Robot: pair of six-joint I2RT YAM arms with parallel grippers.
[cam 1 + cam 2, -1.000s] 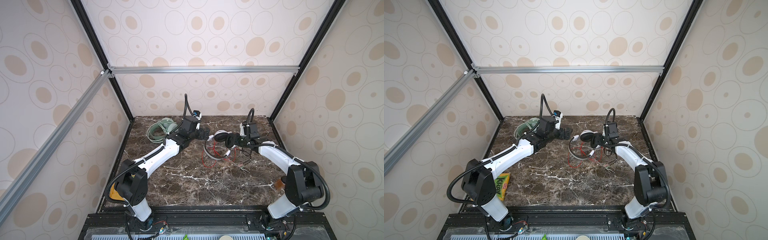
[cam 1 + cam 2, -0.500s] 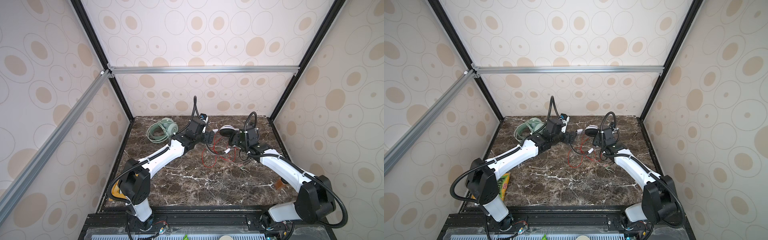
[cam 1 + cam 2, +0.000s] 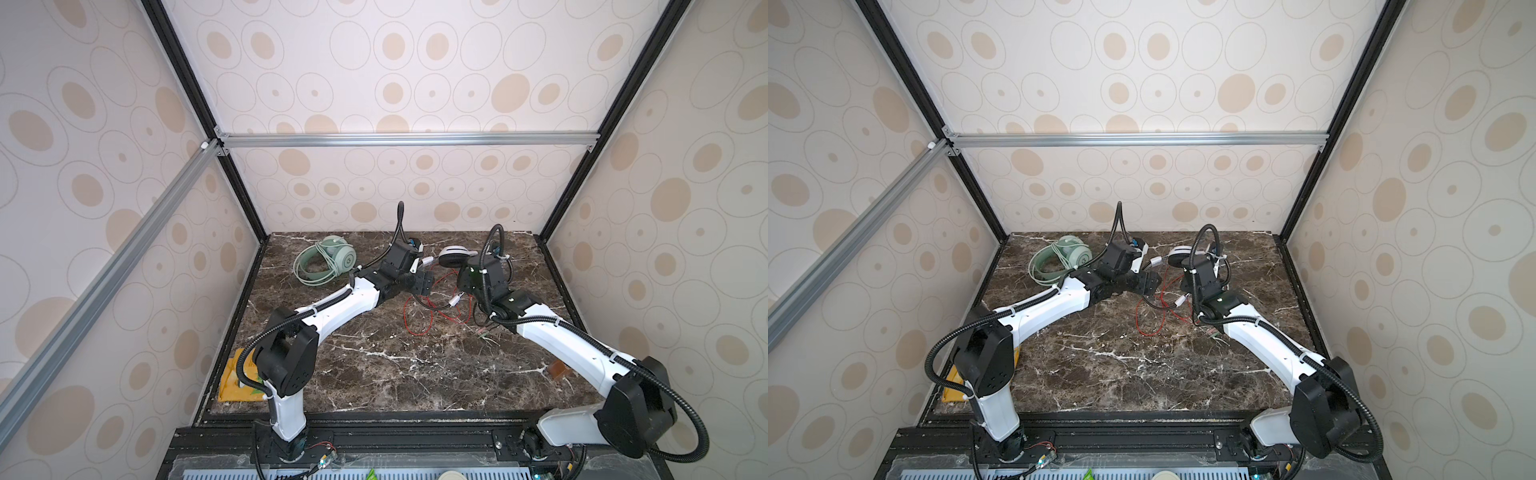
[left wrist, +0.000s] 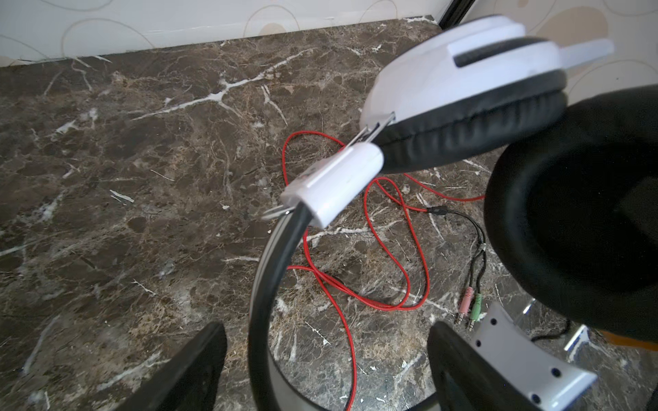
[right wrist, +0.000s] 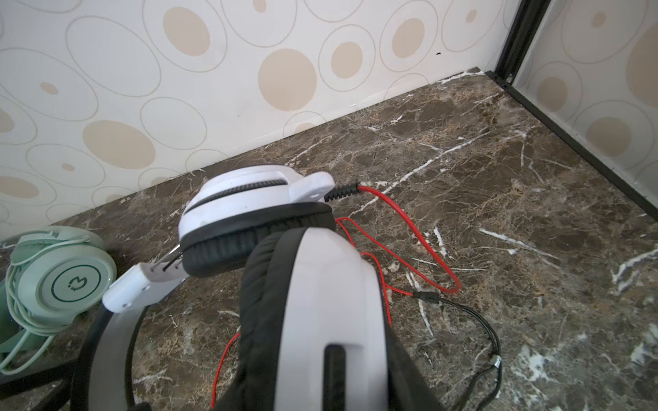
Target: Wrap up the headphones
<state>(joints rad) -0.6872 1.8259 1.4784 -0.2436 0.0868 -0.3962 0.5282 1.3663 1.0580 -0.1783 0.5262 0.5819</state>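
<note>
Two headsets: white headset [image 3: 455, 254] and mint headset [image 3: 332, 262], each seen in both top views.
Slab [image 3: 374, 374]: dark marble with pale veins, under both arms.
White headset: held clear of the slab, above its back middle; black pads, cups turned toward each other.
Headband [image 4: 265, 302]: black and pale, curving from a white slider down toward the slab.
Left gripper [image 4: 325, 338]: jaws wide, one on each side of the headband, and neither touches it as far as the wrist view shows.
Right gripper [image 3: 464, 274]: over the slab's back right. Its fingers are hidden behind the near cup, which fills the lower middle of its wrist view. The headset hangs from this end, so the jaws grip that cup.
Red cord [image 5: 374, 192]: leaves the far cup through a black sleeve, drops to the slab and lies in loose loops on its middle.
Plugs [image 4: 466, 298]: pink and green, on short black leads at the cord's end, flat on the slab.
Mint headset: flat on the slab's back left, pale green cord looped over it.
</note>
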